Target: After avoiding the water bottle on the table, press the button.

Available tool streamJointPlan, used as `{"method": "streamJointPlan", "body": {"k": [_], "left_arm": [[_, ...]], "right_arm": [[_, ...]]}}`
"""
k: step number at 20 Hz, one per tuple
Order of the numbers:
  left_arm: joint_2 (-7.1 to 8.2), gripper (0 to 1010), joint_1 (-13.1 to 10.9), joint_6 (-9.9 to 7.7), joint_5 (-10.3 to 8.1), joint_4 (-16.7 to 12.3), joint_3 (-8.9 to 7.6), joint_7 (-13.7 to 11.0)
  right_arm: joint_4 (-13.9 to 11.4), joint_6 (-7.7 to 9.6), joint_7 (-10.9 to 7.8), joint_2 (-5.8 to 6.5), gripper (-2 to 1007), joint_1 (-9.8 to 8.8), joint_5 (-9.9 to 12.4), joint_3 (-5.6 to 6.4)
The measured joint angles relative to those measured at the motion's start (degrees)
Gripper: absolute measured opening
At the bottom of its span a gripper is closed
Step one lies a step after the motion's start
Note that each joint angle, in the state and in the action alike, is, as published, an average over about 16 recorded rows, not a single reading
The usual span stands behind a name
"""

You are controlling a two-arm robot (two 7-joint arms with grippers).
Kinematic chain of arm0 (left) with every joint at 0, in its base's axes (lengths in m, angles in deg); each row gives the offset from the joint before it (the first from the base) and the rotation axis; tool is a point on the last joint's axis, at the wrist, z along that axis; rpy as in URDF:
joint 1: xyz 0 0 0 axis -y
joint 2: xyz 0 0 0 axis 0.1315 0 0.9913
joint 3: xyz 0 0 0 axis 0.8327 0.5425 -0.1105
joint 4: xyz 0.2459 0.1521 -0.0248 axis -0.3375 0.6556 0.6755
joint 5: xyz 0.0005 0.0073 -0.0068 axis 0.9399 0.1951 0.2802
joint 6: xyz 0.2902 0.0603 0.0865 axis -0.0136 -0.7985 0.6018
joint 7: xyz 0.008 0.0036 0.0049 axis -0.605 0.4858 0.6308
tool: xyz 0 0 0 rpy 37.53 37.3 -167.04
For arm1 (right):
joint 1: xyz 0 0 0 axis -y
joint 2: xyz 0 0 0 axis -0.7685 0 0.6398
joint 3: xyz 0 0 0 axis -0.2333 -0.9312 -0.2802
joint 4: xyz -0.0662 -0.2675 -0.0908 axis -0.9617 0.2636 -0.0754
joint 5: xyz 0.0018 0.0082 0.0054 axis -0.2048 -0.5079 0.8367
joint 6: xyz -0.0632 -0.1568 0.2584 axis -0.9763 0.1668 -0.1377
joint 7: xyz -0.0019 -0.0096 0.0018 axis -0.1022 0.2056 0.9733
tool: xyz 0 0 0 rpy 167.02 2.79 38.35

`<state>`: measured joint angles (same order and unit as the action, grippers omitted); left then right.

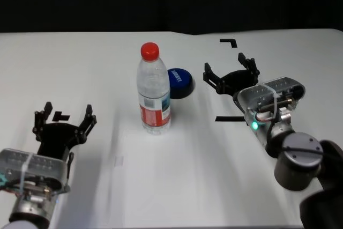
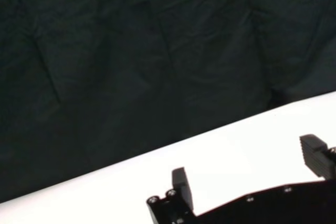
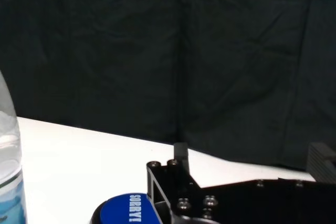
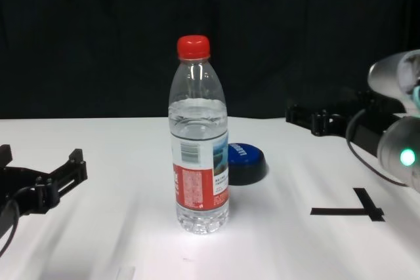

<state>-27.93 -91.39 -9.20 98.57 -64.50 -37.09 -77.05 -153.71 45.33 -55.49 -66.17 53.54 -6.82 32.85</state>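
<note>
Here the water bottle (image 1: 154, 90) stands upright near the middle of the white surface (image 1: 177, 181), with its red cap on and water inside it almost to the shoulder. The button (image 1: 179, 82) lies flat just behind the bottle and a little to the robot's right. In the chest view the bottle covers the button's left edge, so from the front it stands partly in the way.

The right gripper (image 1: 231, 76) hangs above the surface to the right of the button, near it but not touching it, and its fingers are spread open. In the right wrist view the blue top of the button, with its white lettering, shows close under the gripper body, and the bottle's side shows at the edge of that picture. The way between this gripper and the button is free; the bottle is on the button's other side.

The left gripper (image 1: 64, 123) hangs above the left near part of the surface, well apart from the bottle, with its fingers open too.

Black tape marks (image 1: 229, 118) lie on the surface: one under the right arm, one corner mark farther back, and a small one beside the left gripper. A dark curtain (image 4: 98, 31) closes the far side.
</note>
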Motion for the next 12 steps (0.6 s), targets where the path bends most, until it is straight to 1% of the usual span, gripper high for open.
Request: {"method": "streamJointPlan", "body": {"k": [12], "left_arm": [[0.00,1003,0.0,0.00,0.00,0.0,0.00,0.0]], "right_arm": [[-5.3,1.15,0.29,0.64,1003,-4.14,0.5,0.56]]}}
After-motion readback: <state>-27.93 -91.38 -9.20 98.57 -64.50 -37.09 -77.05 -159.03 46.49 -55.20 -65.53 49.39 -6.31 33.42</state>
